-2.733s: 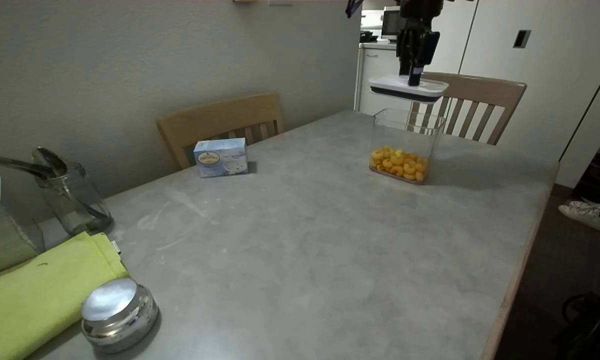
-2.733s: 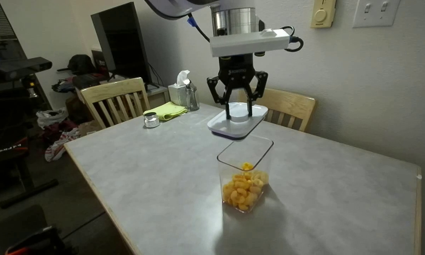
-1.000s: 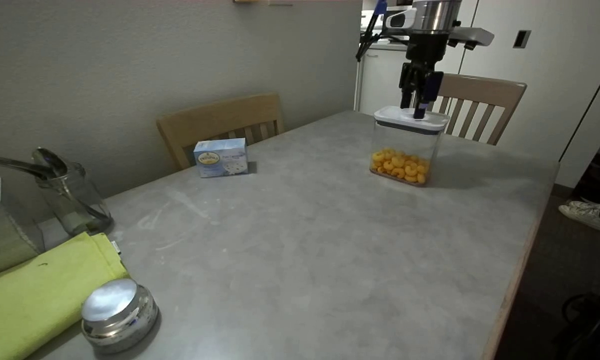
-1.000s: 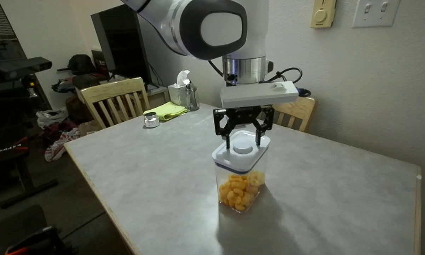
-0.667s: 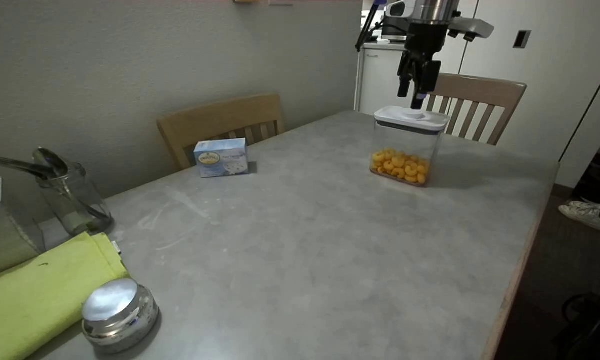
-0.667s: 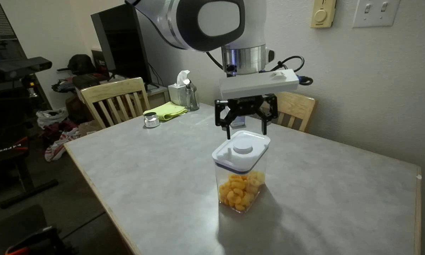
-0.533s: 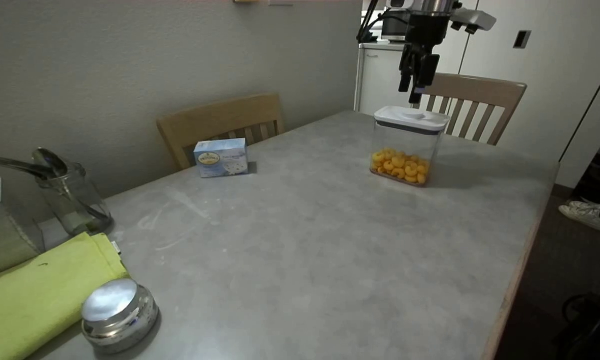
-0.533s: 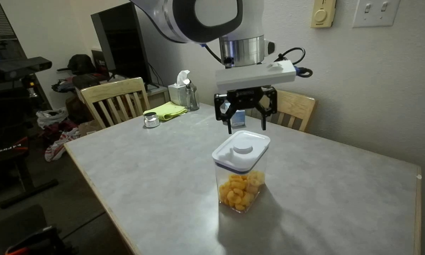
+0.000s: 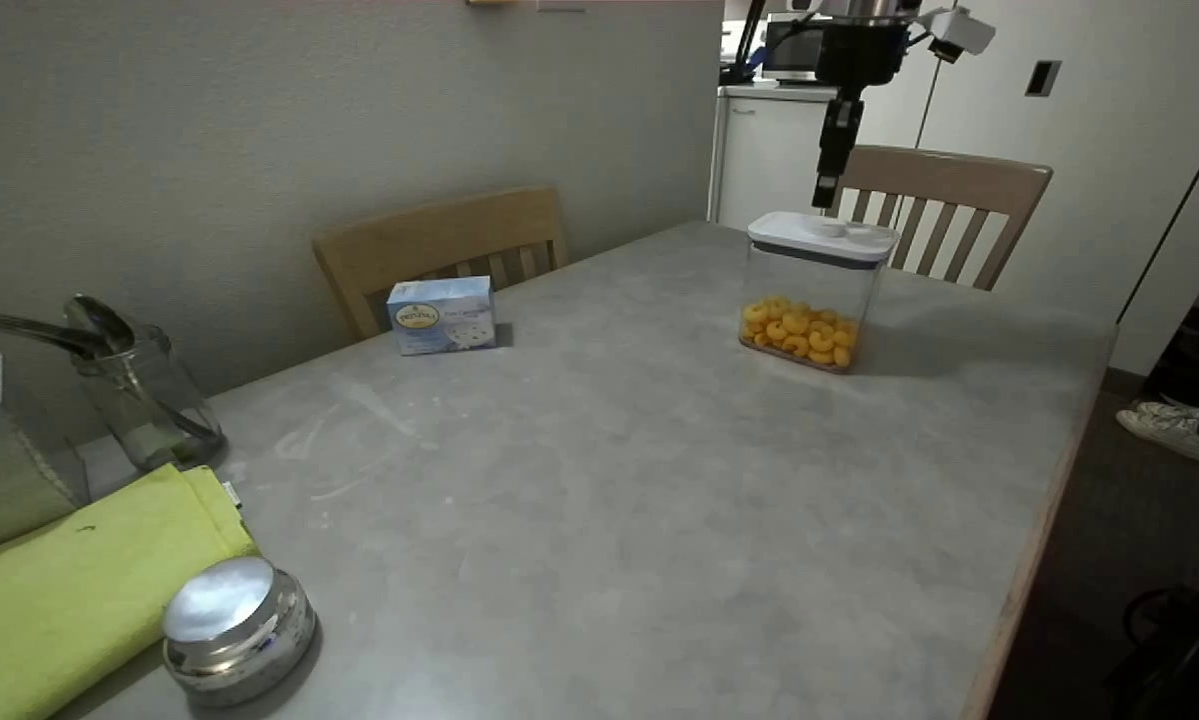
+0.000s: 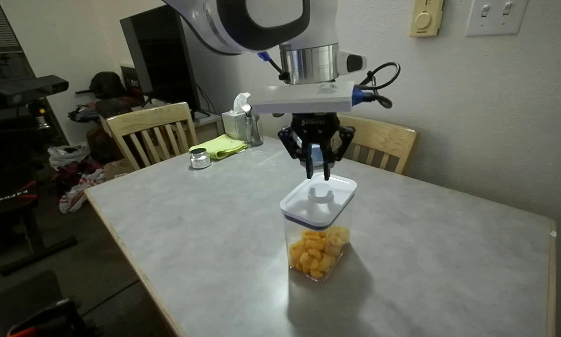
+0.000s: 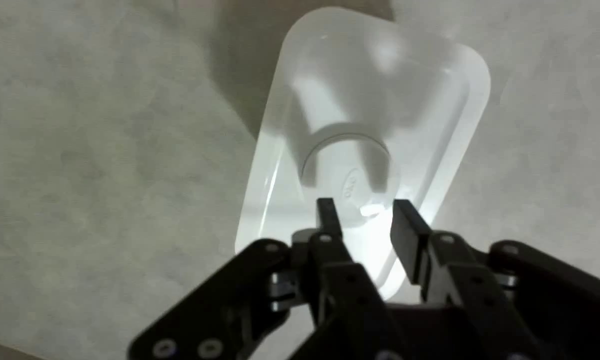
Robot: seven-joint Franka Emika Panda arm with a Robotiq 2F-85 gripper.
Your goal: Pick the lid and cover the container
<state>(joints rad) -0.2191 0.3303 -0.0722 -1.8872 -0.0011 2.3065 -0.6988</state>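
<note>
Since half a second ago the jaws have turned and drawn closer together; they now stand a narrow gap apart, just above the white lid (image 10: 303,208) without touching it. The lid lies flat below them, covering the container (image 9: 809,280), which stands upright on the desk (image 10: 214,224) with yellow-orange pieces (image 9: 797,332) inside. Well away from the jaws, a blue-and-white box (image 9: 444,316) and a shiny metal jar (image 9: 239,635) stand on the desk.
</note>
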